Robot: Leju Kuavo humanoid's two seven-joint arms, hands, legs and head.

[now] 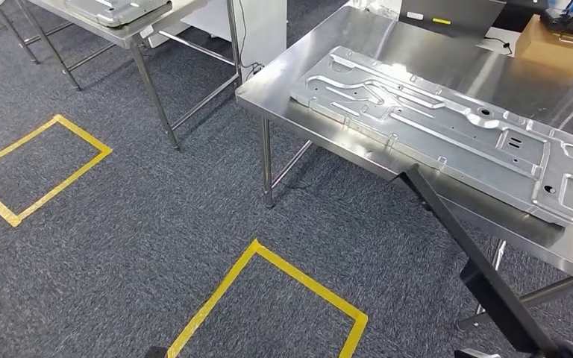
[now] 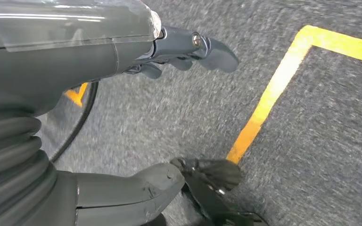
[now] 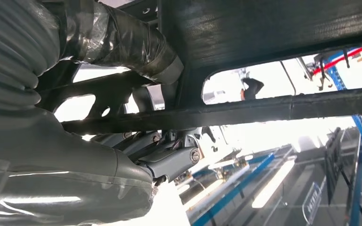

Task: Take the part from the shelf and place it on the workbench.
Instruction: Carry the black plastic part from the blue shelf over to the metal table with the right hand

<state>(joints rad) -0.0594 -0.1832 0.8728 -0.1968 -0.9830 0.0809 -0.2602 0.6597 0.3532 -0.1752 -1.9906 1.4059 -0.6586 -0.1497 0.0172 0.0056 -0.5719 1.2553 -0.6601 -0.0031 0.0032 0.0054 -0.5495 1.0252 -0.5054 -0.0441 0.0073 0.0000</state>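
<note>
Head view shows the long flat stamped silver metal part [image 1: 448, 127], with pressed ribs and small holes, lying on the brushed steel workbench [image 1: 388, 45] at the right, near its front edge. A brown cardboard box [image 1: 556, 45] stands far right behind it. Yellow tape squares [image 1: 41, 168] mark the rough grey carpet [image 1: 194, 216]. Over this carpet the left hand [image 2: 188, 47] hangs, fingers apart, holding nothing. The right hand [image 3: 169, 157] sits under a black frame [image 3: 264, 28]; its finger state I cannot tell.
</note>
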